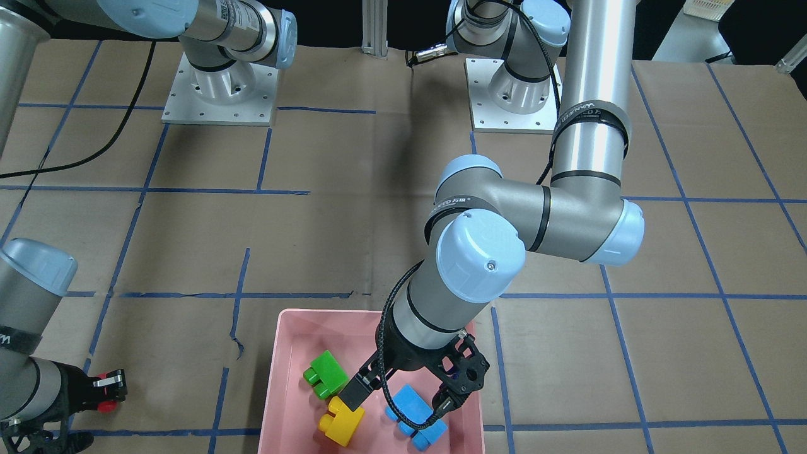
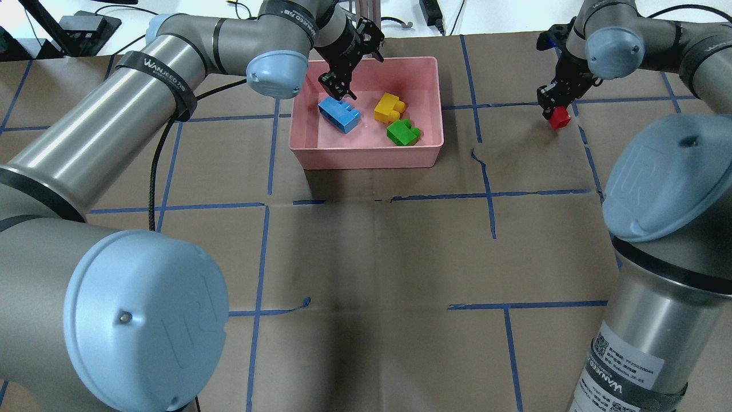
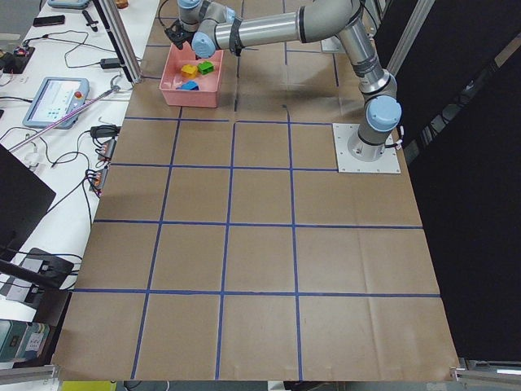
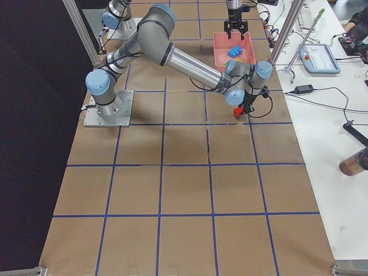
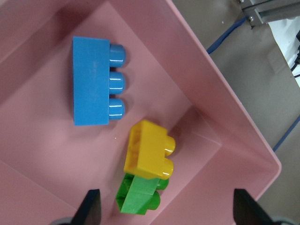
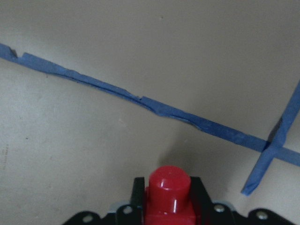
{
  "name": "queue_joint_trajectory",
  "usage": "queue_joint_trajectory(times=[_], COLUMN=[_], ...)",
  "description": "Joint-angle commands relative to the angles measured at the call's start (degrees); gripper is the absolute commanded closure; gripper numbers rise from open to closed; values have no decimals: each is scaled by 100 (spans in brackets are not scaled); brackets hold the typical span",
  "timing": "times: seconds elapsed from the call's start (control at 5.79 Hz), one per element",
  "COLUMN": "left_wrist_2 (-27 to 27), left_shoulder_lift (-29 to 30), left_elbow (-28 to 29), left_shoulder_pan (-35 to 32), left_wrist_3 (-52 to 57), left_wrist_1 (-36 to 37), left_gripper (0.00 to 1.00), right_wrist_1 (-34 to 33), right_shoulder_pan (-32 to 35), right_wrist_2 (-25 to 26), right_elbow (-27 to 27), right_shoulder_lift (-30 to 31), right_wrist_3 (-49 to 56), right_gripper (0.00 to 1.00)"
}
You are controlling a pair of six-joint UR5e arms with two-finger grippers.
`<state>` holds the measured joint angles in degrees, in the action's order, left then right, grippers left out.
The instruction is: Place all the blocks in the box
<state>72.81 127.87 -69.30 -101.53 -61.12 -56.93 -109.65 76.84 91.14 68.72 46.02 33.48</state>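
Note:
The pink box [image 2: 366,155] stands at the far middle of the table. In it lie the light-blue block [image 2: 338,113], the yellow block [image 2: 389,107] and the green block [image 2: 403,133]. My left gripper [image 2: 340,86] hangs open and empty over the box, high above the blocks; the left wrist view shows the blue [image 5: 93,82], yellow [image 5: 149,150] and green [image 5: 138,194] blocks below it. My right gripper [image 2: 556,109] is shut on the tiny red block [image 2: 559,117], held just above the table to the right of the box. The red block also shows in the right wrist view [image 6: 169,187].
Brown paper with blue tape lines [image 2: 492,194] covers the table. The arms' base plates [image 1: 220,94] stand at the robot's side. A teach pendant [image 3: 57,102] and cables lie on the white bench past the table's far edge.

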Motion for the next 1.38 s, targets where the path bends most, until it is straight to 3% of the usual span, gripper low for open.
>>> queue_joint_trajectory(times=[0.0, 0.35, 0.69, 1.04, 1.21], left_wrist_2=[-13, 337, 1257, 1411, 2160], left_shoulder_lift=[-104, -331, -1268, -1912, -2098], left_elbow=[-135, -381, -968, -1295, -1287], left_shoulder_pan=[281, 931, 1187, 1224, 1215], left_wrist_3=[352, 2331, 4336, 5797, 5900], left_wrist_1=[-80, -98, -1006, -1754, -2186], left_gripper=[1, 1, 1, 0, 0], right_wrist_1=[40, 459, 1433, 1464, 1298], right_shoulder_pan=[76, 531, 1207, 2146, 2429], right_wrist_2=[-17, -44, -96, -227, -568], right_elbow=[-52, -340, -1225, -1414, -1414], right_shoulder_lift=[440, 741, 742, 620, 454], right_wrist_3=[-435, -1479, -3111, -4772, -5407], right_gripper=[81, 80, 80, 80, 80])
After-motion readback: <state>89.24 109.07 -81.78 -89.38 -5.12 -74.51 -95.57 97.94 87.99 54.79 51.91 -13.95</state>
